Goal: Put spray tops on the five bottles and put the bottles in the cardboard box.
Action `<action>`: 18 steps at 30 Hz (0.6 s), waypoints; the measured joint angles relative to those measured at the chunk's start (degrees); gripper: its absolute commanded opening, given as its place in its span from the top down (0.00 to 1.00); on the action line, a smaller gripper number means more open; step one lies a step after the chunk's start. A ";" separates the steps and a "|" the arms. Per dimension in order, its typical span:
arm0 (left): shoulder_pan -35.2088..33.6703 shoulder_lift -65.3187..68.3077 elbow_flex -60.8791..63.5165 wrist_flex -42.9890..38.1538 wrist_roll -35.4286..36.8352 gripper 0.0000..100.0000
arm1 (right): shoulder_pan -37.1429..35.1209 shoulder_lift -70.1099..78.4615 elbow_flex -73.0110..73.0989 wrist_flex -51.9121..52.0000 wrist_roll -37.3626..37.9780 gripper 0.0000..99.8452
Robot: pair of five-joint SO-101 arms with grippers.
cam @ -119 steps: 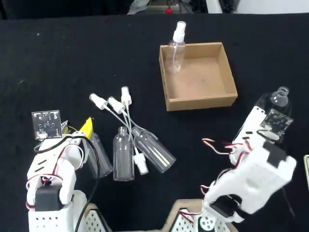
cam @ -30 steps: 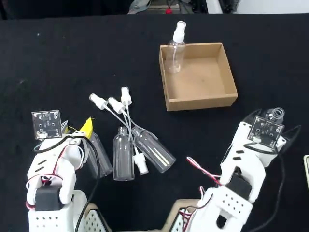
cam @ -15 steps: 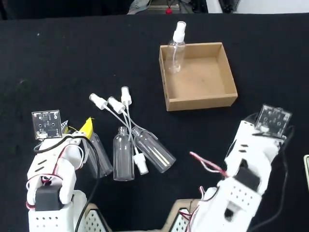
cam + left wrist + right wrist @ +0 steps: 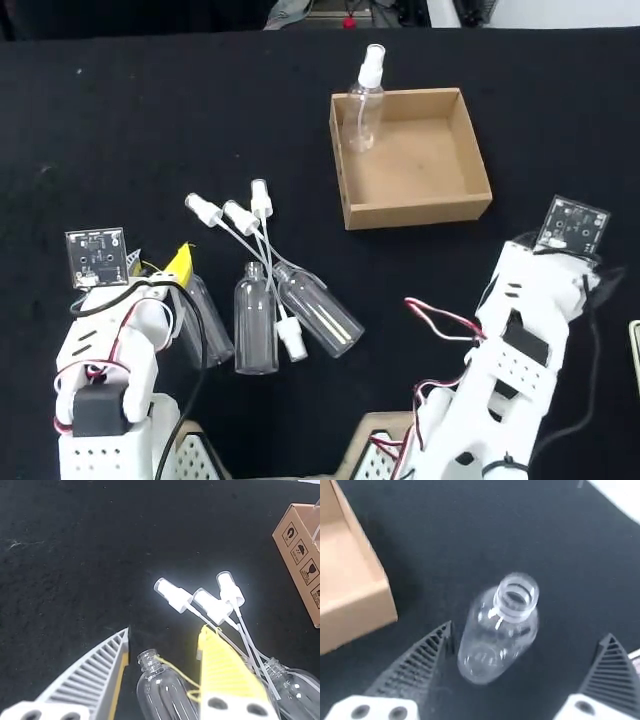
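Right arm (image 4: 530,330) has shifted over the last few seconds: it lay slanted with an uncapped bottle's neck showing past its tip, then swung round, and in the high view it now stands over that spot and covers the bottle. In the wrist view the right gripper (image 4: 529,630) has its jaws spread wide, the uncapped bottle (image 4: 497,630) upright on the table between them, touching neither, just beside the cardboard box (image 4: 415,212). My reading is that the bottle is set down mouth-up and let go, ready for a top. Left side unchanged throughout: the left gripper (image 4: 165,630) sits with fingers apart either side of the neck of a lying bottle (image 4: 160,690), not clamped on it. The three spray tops (image 4: 240,217) are in the same fan beyond it, their tubes running back toward two more lying bottles (image 4: 255,315), with a fourth spray top (image 4: 292,340) between those. One capped bottle (image 4: 365,100) stands in the box's far corner, same as before – so the count is one done, four bottles open, and no top picked up yet
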 measured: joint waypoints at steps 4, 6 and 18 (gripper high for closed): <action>0.09 0.00 0.00 0.00 0.00 0.78 | -1.14 0.00 2.73 -5.71 0.00 0.60; 0.09 0.00 0.00 0.00 0.00 0.78 | -1.23 0.00 3.87 -7.56 0.00 0.60; 0.09 0.00 0.00 0.00 0.00 0.78 | -1.23 0.35 4.22 -9.49 0.00 0.60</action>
